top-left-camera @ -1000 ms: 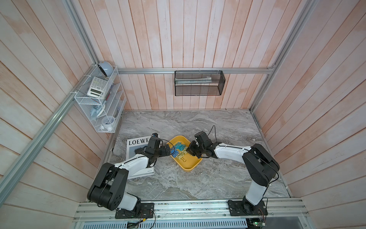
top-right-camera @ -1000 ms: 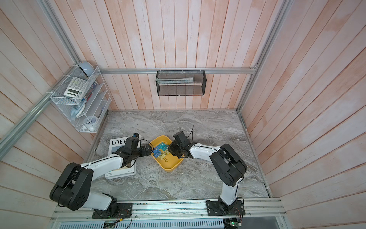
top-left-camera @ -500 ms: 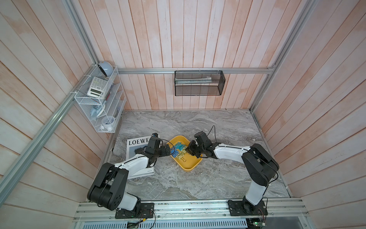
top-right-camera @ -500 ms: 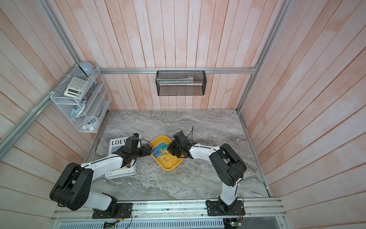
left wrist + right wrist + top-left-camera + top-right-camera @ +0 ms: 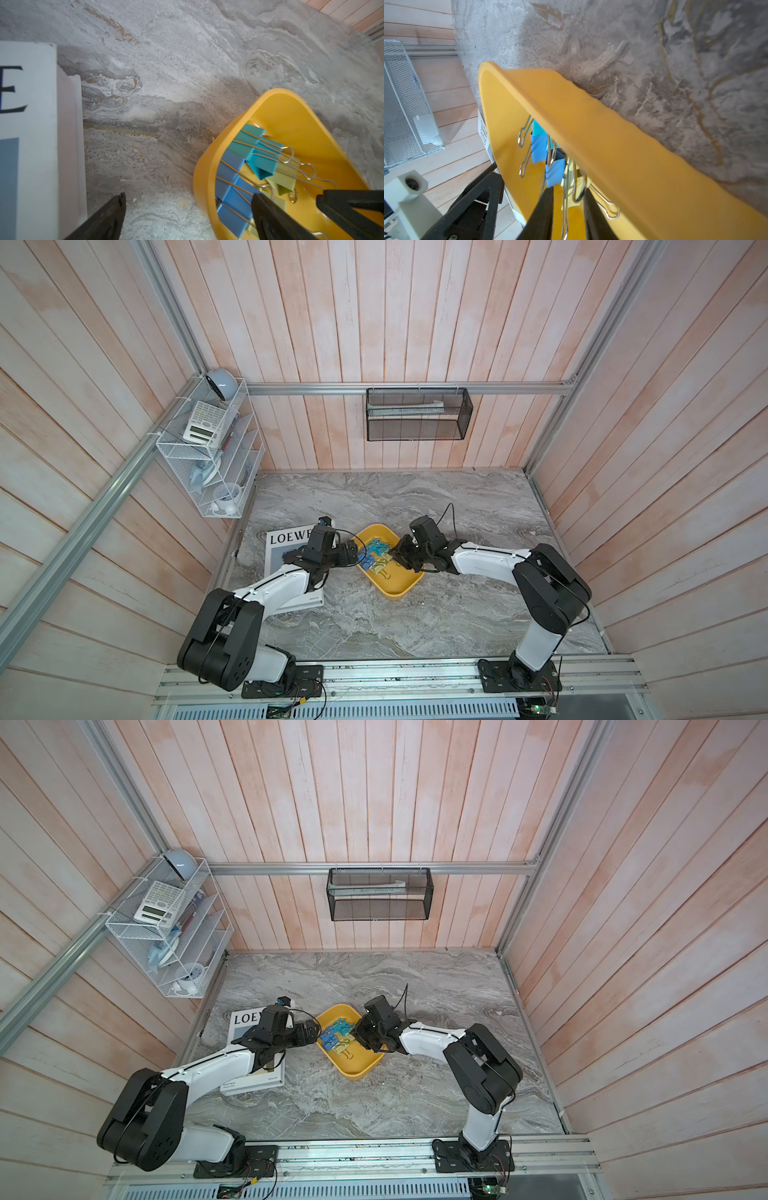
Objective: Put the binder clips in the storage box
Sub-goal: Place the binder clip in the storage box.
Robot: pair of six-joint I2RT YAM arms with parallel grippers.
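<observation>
The storage box [image 5: 401, 587] [image 5: 357, 1068], a mustard-yellow tray, lies mid-table. Several binder clips [image 5: 376, 556] [image 5: 337, 1034] lie heaped in it: teal [image 5: 249, 141], blue [image 5: 230, 193] and pale yellow [image 5: 284, 180]. My left gripper [image 5: 189, 196] [image 5: 353, 553] is wide open astride the tray's left rim, one finger on the table side and one over the blue clips. My right gripper [image 5: 568, 190] [image 5: 397, 556] reaches in over the opposite rim. Its jaws stand a little apart, with a pale yellow clip's wire handles [image 5: 564, 199] loose between them.
A LOEWE magazine [image 5: 286, 540] lies left of the tray, partly under my left arm. A white wire rack [image 5: 212, 448] hangs on the left wall. A black mesh basket [image 5: 417, 414] hangs on the back wall. Grey marble table [image 5: 415, 497] stretches behind the tray.
My right gripper's jaws have parted inside the tray. Both arms stay about where they were, and the left gripper is still wide open.
</observation>
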